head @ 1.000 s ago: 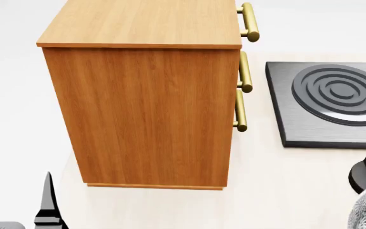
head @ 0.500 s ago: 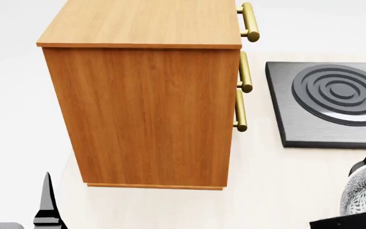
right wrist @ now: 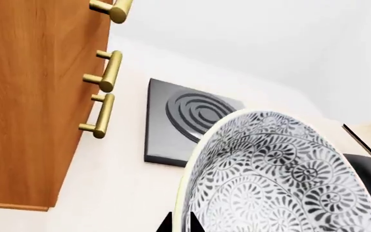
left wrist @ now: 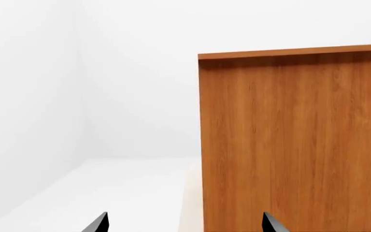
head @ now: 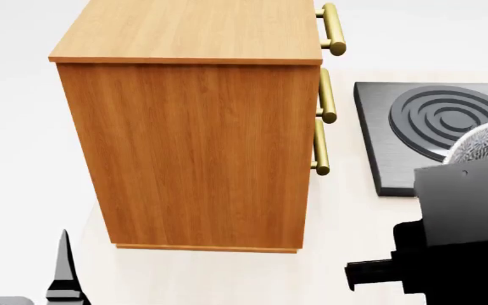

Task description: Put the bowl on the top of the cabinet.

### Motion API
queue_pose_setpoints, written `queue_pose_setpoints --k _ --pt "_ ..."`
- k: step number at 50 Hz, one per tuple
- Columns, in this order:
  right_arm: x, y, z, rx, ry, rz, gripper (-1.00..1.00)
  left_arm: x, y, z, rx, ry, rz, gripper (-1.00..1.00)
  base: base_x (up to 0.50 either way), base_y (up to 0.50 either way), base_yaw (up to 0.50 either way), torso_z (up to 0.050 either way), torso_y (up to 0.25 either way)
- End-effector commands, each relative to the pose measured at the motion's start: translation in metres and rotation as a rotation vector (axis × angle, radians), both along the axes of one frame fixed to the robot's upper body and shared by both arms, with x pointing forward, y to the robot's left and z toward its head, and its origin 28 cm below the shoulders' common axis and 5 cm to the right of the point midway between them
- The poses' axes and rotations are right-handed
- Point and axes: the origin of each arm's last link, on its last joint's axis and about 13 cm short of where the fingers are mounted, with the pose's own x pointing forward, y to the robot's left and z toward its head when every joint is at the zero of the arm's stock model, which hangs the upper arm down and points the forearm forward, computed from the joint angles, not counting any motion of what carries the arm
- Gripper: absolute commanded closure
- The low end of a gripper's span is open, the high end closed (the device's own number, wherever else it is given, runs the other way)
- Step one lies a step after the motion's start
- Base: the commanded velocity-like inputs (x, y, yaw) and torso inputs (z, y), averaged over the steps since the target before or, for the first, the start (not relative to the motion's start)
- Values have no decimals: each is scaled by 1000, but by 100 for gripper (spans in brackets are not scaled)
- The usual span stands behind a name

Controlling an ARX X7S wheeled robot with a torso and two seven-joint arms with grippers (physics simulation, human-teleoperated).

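At the far left of the head view the left gripper is seen only as a dark fingertip low beside the cabinet; in its wrist view two tips are spread well apart with nothing between them, so it is judged to be parked clear of the work. The cabinet's flat top is bare, and brass handles line its right face. Further right, a black plate with raised rings lies on the pale surface. The bowl is carried by the right gripper, whose fingers are closed on its rim, probably so that it can be raised toward the cabinet top. The bowl is well below and right of that top.
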Motion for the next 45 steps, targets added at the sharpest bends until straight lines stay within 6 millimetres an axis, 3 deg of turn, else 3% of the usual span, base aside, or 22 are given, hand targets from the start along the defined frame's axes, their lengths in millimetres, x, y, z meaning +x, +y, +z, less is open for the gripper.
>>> queue_pose_setpoints --k 1,21,45 --pt "-4 10 49 -54 -67 18 100 1 0 -1 0 3 -1 -100 0 0 0 0 0" --pt "-6 48 129 -108 -215 45 100 1 0 -1 5 7 1 -100 0 0 0 0 1" --pt "-2 69 179 -108 -265 99 100 4 -4 1 14 10 -14 -100 0 0 0 0 0"
